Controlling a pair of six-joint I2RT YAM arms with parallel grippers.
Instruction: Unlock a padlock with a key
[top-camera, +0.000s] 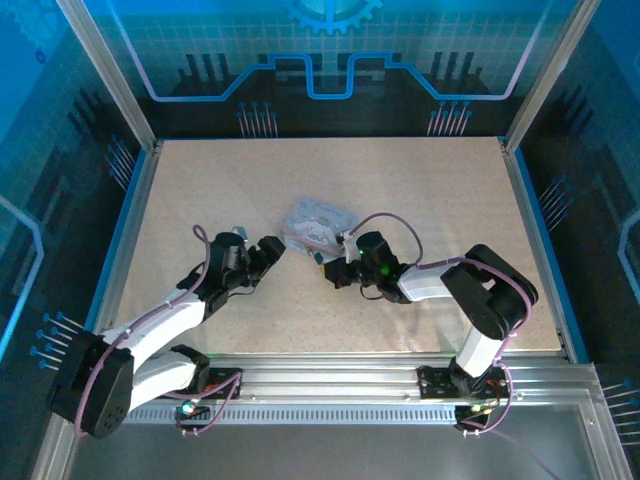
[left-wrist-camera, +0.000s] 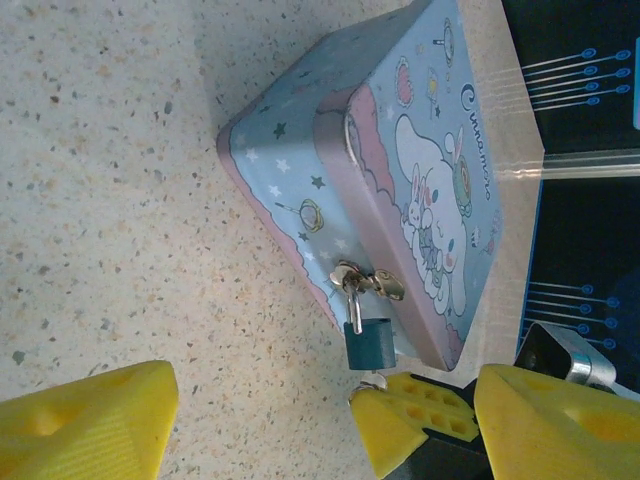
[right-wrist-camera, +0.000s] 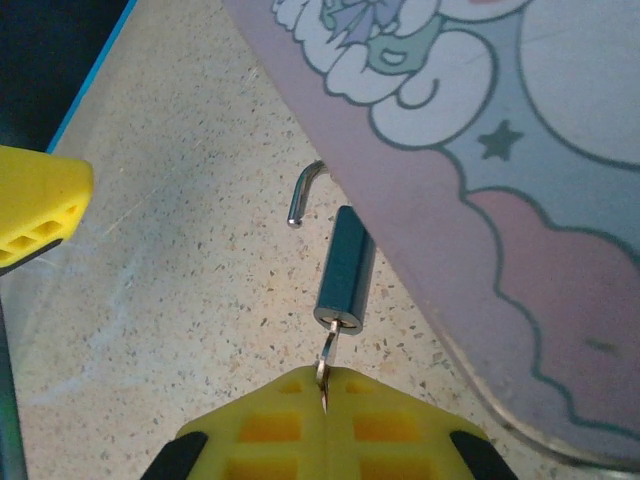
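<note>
Where the desk (top-camera: 190, 190) lies bare to the left of the tin (top-camera: 318, 222), the left gripper (top-camera: 272, 248) stands released. Its yellow fingers (left-wrist-camera: 85, 425) are spread wide, just off the tin's near-left corner. From that corner out to the desk's blue border (top-camera: 125, 240) the surface is open but for the left gripper and its arm. Against the tin's near wall, the padlock (left-wrist-camera: 368, 340) is held up by its key, its open shackle (right-wrist-camera: 303, 195) at the hasp (left-wrist-camera: 370, 282). Its body points away from the tin, and the shackle's hooked free end stands clear of the body. Whether the body touches the desk I cannot tell. The key (right-wrist-camera: 326, 362) sits in the keyhole at the padlock's outer end. The right gripper (right-wrist-camera: 322, 405) is clenched on the key just off the tin's near edge, well clear of the left gripper's right finger. Right of the tin, and beyond its far edge, the desk runs open to its border.
</note>
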